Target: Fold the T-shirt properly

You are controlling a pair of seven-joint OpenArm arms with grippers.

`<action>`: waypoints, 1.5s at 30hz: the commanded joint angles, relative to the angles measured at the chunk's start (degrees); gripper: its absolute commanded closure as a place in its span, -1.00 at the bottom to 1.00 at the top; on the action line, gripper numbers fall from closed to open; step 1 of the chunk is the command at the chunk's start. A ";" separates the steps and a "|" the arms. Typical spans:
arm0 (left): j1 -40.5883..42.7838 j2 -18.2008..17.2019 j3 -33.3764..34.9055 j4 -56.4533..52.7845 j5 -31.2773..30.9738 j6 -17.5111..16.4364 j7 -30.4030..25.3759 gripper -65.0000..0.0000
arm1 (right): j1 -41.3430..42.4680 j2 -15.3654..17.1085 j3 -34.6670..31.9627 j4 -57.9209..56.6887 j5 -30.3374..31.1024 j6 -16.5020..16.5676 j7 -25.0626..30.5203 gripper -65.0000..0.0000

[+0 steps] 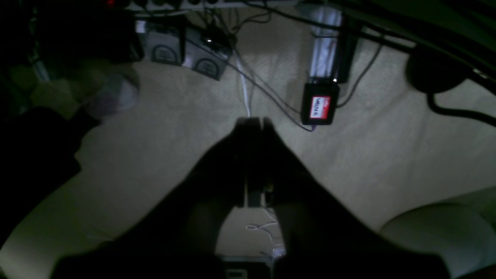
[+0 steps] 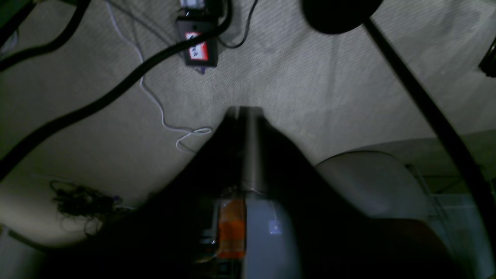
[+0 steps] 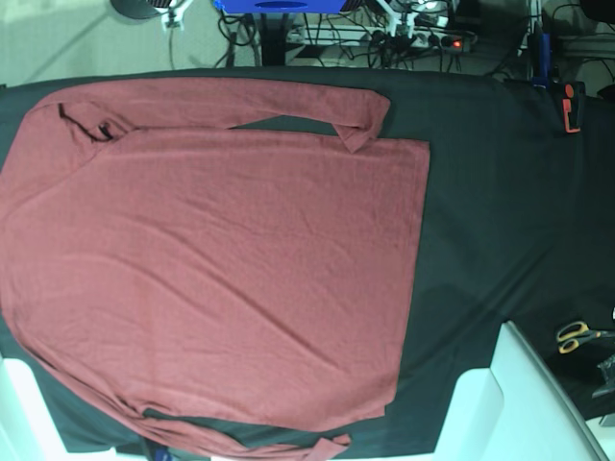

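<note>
The T-shirt (image 3: 211, 269) is dark red and lies flat across the black cloth (image 3: 500, 211) in the base view. One long sleeve (image 3: 240, 101) lies folded along its top edge, the other (image 3: 240, 440) along its bottom edge. Neither gripper shows in the base view. My left gripper (image 1: 254, 121) appears only in the left wrist view, jaws together and empty, hanging over beige carpet off the table. My right gripper (image 2: 246, 110) appears only in the right wrist view, jaws partly open and empty, also over the carpet. The shirt is out of view in both wrist views.
Orange-handled scissors (image 3: 575, 334) lie at the cloth's right edge, with an orange-red tool (image 3: 572, 108) at the upper right. White arm parts (image 3: 500, 403) stand at the bottom. Cables and a black box with a red label (image 1: 319, 106) lie on the carpet, also in the right wrist view (image 2: 197, 50).
</note>
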 commanded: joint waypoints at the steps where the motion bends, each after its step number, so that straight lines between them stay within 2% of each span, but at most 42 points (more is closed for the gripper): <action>1: 0.40 -0.12 0.08 0.09 0.02 0.34 0.10 1.00 | -0.36 -0.03 0.19 0.00 0.23 -0.19 -0.20 0.03; 2: 0.40 -0.12 0.08 0.09 0.02 0.34 0.10 0.92 | -0.36 -0.03 0.19 0.00 0.23 -0.19 -0.20 -0.30; 3: 0.40 -0.12 0.08 0.09 0.02 0.34 0.10 0.62 | -0.36 -0.03 0.19 0.00 0.23 -0.19 -0.20 -0.64; 4: 0.49 -0.12 0.08 0.09 0.02 0.34 0.10 0.35 | -0.36 -0.03 0.01 0.00 0.05 -0.19 -0.20 -0.90; 5: 0.49 -0.12 0.08 0.09 0.02 0.34 0.10 0.22 | -0.45 -0.03 0.01 0.00 0.05 -0.19 -0.20 -0.94; 6: 0.93 -0.12 0.08 0.18 0.02 0.34 0.10 0.28 | -0.45 -0.12 0.01 0.00 0.05 -0.19 -0.20 -0.81; 7: 1.02 -0.12 0.08 0.27 0.02 0.34 0.10 0.56 | -0.45 -0.12 0.19 0.00 0.14 -0.19 -0.20 -0.52; 8: 1.11 -0.12 0.08 0.27 0.02 0.34 0.10 0.98 | -0.54 -0.12 0.19 0.00 0.14 -0.19 -0.20 -0.15; 10: 1.20 -0.12 -0.45 0.27 -0.07 0.34 0.01 1.00 | -0.54 -0.03 0.19 0.00 0.23 -0.19 -0.11 0.79; 11: 1.20 -0.29 -0.45 0.27 -0.07 0.34 0.01 1.00 | -0.54 -0.03 0.19 0.00 0.23 -0.19 -0.11 1.00; 12: 1.20 -0.64 -0.10 0.27 -0.42 0.34 0.01 1.00 | -0.54 -0.03 0.19 0.00 0.23 -0.19 -0.11 0.97; 14: 1.20 -0.82 -0.01 0.27 -0.33 0.34 0.01 1.00 | -0.54 -0.03 0.27 0.00 0.23 -0.19 -0.11 0.44; 16: 1.20 -0.82 -0.01 0.27 -0.07 0.34 0.01 1.00 | -0.45 -0.03 0.27 0.00 0.23 -0.19 -0.11 -0.20; 17: 1.20 -0.82 0.08 0.27 -0.07 0.34 0.01 0.74 | -0.45 -0.12 0.27 0.00 0.23 -0.19 -0.11 -0.52; 18: 1.20 -0.82 0.08 0.27 -0.07 0.34 0.01 0.49 | -0.54 -0.12 0.10 0.00 0.14 -0.19 -0.11 -0.73; 19: 1.20 -0.91 0.08 0.27 0.02 0.34 0.01 0.29 | -0.54 -0.21 0.01 0.00 0.14 -0.19 -0.11 -0.82; 20: 1.20 -0.91 0.08 0.27 0.02 0.34 0.01 0.27 | -0.54 -0.21 0.01 0.00 0.14 -0.19 -0.11 -0.75; 21: 1.20 -0.91 0.08 0.27 0.02 0.34 0.01 0.41 | -0.54 -0.21 0.10 0.00 0.14 -0.19 -0.11 -0.55; 22: 1.20 -0.91 0.08 0.27 0.02 0.34 0.01 0.67 | -0.54 -0.21 0.19 0.00 0.14 -0.19 -0.11 -0.23; 23: 1.20 -0.91 0.08 0.27 0.02 0.34 0.01 1.00 | -0.54 -0.21 0.19 0.00 0.14 -0.19 -0.11 0.21; 24: 1.20 -0.91 0.08 0.27 0.02 0.34 0.01 1.00 | -0.54 -0.03 0.27 0.00 0.23 -0.19 -0.11 0.73; 25: 1.20 -0.91 -0.01 0.27 -0.16 0.34 0.01 1.00 | -0.54 -0.03 0.27 0.00 0.23 -0.19 -0.11 1.00; 26: 1.20 -0.91 -0.01 0.27 -0.07 0.34 0.01 1.00 | -0.54 -0.03 0.27 0.00 0.23 -0.19 -0.11 1.00; 28: 1.20 -0.91 -0.01 0.27 -0.07 0.34 0.01 1.00 | -0.54 -0.03 0.27 0.00 0.23 -0.19 -0.11 0.63; 29: 1.20 -0.91 0.08 0.27 -0.07 0.34 0.01 1.00 | -0.54 -0.03 0.27 0.00 0.23 -0.10 -0.11 0.57; 32: 1.20 -0.91 0.08 0.27 0.02 0.34 0.01 1.00 | -0.54 -0.12 0.01 0.00 0.14 0.08 -0.11 0.55; 36: 1.20 -1.00 0.08 0.27 0.02 0.34 -0.08 1.00 | -0.54 -0.38 0.01 0.00 0.05 0.08 -0.11 0.58; 38: 1.20 -1.08 -0.01 0.36 -0.07 0.34 -0.52 1.00 | -1.33 -0.38 -0.08 0.09 -0.03 0.08 -0.11 0.72; 39: 1.28 -1.26 -0.27 0.45 -0.25 0.34 -2.01 1.00 | -1.50 -0.30 -0.08 0.27 -0.03 0.08 -0.11 0.92; 40: 2.16 -1.88 -0.36 0.97 -0.51 0.34 -4.39 1.00 | -1.86 -0.30 -0.08 1.32 -0.03 -0.01 -0.20 1.00; 42: 4.62 -2.31 -0.36 3.35 -0.51 0.34 -9.84 1.00 | -3.97 -0.21 -0.08 4.22 -0.03 -0.01 -0.37 0.95; 45: 9.20 -3.99 0.08 8.62 -0.16 0.34 -15.82 1.00 | -8.71 -0.21 0.19 12.05 0.14 -0.01 -0.46 1.00</action>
